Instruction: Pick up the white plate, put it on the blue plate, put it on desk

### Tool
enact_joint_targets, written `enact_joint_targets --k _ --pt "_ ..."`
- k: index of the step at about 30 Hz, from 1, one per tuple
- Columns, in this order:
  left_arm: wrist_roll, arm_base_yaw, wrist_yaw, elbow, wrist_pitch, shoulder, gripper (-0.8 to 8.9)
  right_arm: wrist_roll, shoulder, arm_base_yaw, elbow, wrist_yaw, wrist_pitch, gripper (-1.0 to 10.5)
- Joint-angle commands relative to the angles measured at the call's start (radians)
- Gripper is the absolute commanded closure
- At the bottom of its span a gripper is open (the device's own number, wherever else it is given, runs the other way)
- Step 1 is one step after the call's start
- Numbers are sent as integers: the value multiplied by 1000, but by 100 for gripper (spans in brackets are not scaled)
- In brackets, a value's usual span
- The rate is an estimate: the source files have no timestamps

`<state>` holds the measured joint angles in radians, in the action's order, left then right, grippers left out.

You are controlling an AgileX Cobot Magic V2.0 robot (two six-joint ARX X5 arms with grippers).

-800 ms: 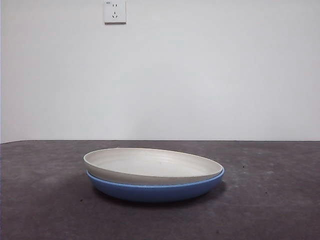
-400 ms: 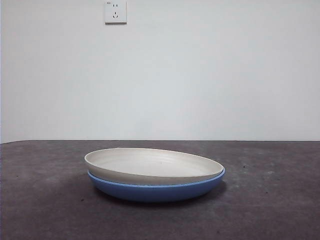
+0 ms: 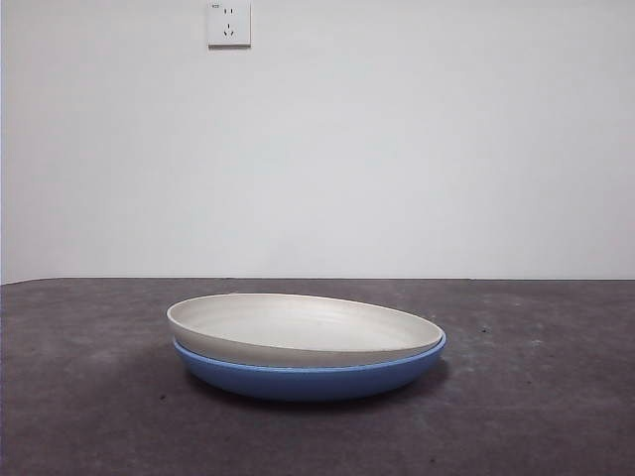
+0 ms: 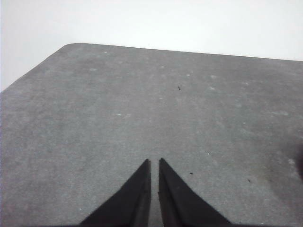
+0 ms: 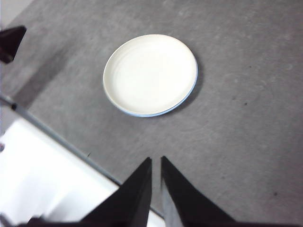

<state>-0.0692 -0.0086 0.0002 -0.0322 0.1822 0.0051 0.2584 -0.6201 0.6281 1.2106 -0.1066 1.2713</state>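
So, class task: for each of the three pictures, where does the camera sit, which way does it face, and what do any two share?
Front: low at desk height, facing the wall; white plate on blue plate; no robot parts.
Left wrist: above bare desk; left tool shut.
Right wrist: high, looking down on the plates; right tool shut.
Front and right wrist share both plates.
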Motion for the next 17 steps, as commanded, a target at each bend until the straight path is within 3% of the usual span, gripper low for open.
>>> enact_joint_targets --k 1,5,8,13,17 --pt "-2 0 -1 21 5 -2 786 -114 21 -102 1 -4 -15 917" --pt "-2 0 -1 21 5 -2 786 -227 109 -312 -105 -3 -188 917" --pt "-2 0 -1 21 5 -2 786 -275 210 -462 -299 -3 -482 918" --pt "-2 0 -1 21 5 -2 786 -258 384 -642 -678 -5 -968 917" --pt "-2 0 -1 21 5 -2 786 -261 466 -711 -885 5 -1140 918"
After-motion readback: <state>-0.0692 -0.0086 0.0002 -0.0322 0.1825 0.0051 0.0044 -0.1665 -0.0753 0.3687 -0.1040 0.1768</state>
